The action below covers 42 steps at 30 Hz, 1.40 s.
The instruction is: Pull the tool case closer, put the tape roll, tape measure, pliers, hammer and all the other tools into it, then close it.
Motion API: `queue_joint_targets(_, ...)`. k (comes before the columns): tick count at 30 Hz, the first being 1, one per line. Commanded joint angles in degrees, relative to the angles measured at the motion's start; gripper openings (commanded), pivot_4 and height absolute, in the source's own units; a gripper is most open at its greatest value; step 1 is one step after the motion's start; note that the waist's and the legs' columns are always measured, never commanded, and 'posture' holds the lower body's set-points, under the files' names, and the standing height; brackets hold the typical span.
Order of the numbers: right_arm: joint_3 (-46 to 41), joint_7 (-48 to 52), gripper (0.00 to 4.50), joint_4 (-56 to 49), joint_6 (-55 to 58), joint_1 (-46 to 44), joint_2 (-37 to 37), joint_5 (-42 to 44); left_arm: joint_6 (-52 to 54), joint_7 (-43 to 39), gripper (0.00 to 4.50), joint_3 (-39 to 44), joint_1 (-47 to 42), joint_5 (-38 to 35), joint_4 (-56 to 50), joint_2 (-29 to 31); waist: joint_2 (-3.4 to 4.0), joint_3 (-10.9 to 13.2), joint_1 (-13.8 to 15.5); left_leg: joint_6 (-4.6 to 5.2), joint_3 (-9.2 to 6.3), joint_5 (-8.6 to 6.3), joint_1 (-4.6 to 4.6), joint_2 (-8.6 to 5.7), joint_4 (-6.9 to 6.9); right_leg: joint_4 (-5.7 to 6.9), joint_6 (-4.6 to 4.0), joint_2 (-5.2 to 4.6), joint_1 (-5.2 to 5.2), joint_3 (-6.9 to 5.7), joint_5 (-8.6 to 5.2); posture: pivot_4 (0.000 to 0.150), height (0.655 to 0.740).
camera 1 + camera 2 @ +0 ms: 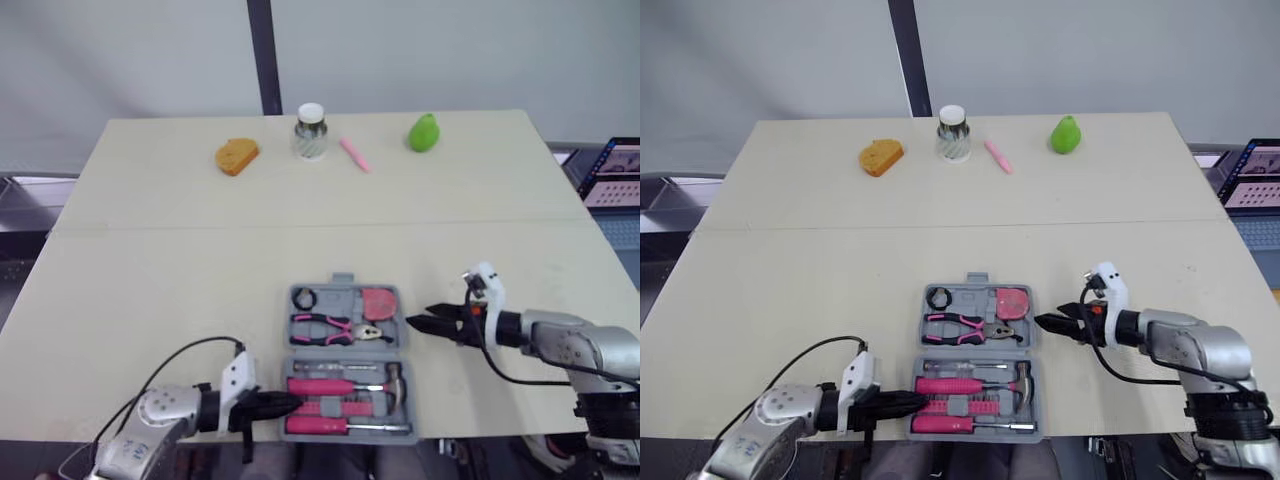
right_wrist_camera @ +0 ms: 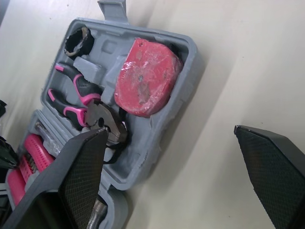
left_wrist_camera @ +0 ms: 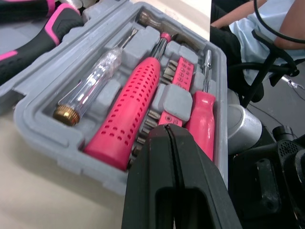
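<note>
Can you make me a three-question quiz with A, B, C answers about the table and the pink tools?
1. Where is the green pear? A) near the table's far edge B) on the floor C) in a gripper
2. What colour is the tape measure? A) blue B) pinkish red C) yellow
3. The tool case is: A) open B) shut C) upside down
Answers: 1 A, it lies in the far row with the jar; 2 B, seen in the case; 3 A, tools show in both halves.

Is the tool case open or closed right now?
Open: the tool case lies flat with both halves spread, showing the pliers and hammer inside.
</note>
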Motion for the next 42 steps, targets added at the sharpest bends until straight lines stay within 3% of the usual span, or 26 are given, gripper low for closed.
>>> queue_joint_targets(1, -1.36, -0.27, 4.48, 0.47, 1.55, -1.28, 1.09, 2.21, -2.35, -0.51, 0.00, -1.95, -0.95, 1.00, 0.98, -1.10, 0.00, 0.00, 0.01, 0.00, 0.00, 0.00, 0.00, 0.00, 0.02, 0.01, 0.00, 0.00, 0.00, 0.00, 0.00, 0.150, 0.7400)
queue_joint_targets(13, -1.13, -1.55, 4.48, 7.04, 2.79, -6.08, 5.46, 2.30, -1.00, 0.55, 0.00, -4.90, -3.37, 4.47, 1.21, -0.45, 0.00, 0.00, -0.12, 0.00, 0.00, 0.00, 0.00, 0.00, 0.02, 0.04, 0.00, 0.00, -0.02, 0.01, 0.00, 0.150, 0.7400)
queue_joint_targets(26, 3.34, 0.46, 4.48, 17.87, -3.54, -12.31, 12.28, -1.83, -2.23, 2.39, 0.00, -5.90, -2.90, 6.98, 3.88, 0.79, 0.14, -0.10, -0.74, -0.01, 0.01, 0.00, 0.05, 0.00, 0.03, 0.09, 0.00, 0.00, -0.01, 0.04, 0.00, 0.150, 0.7400)
queue_joint_targets(30, 4.17, 2.38, 4.48, 12.74, -1.80, -11.06, 11.88, 0.14, -4.20, 2.55, 0.00, -5.73, -2.97, 7.68, 5.94, 1.02, 0.18, -0.12, -1.21, -0.01, 0.00, 0.00, 0.05, 0.00, 0.01, 0.08, 0.00, 0.00, -0.02, 0.04, 0.00, 0.150, 0.7400)
queue_joint_targets(37, 5.14, 6.85, 4.48, -7.07, 3.27, -3.67, 4.41, 6.21, -4.50, 4.37, 0.00, -3.31, -2.66, 6.88, 4.27, 1.78, 0.23, -0.15, -1.41, -0.03, 0.01, -0.02, 0.03, 0.03, -0.06, 0.06, 0.00, 0.01, -0.07, 0.04, 0.00, 0.150, 0.7400)
queue_joint_targets(40, 4.70, 7.02, 4.48, -14.44, 4.62, -1.14, 1.32, 8.47, -1.58, 5.03, 0.00, -0.69, -0.85, 4.34, -2.06, 3.18, 0.22, -0.15, -1.53, -0.06, 0.06, -0.04, 0.03, 0.11, -0.04, 0.05, 0.00, 0.08, -0.08, 0.04, 0.00, 0.150, 0.7400)
queue_joint_targets(42, 4.13, 7.13, 4.48, -19.21, 4.64, 1.10, -1.19, 9.56, 4.42, 5.36, 0.00, 4.09, 2.42, -1.23, -11.74, 5.81, 0.19, -0.13, -1.54, -0.11, 0.06, -0.07, 0.03, 0.19, -0.07, 0.04, -0.03, 0.14, -0.09, 0.04, -0.01, 0.150, 0.7400)
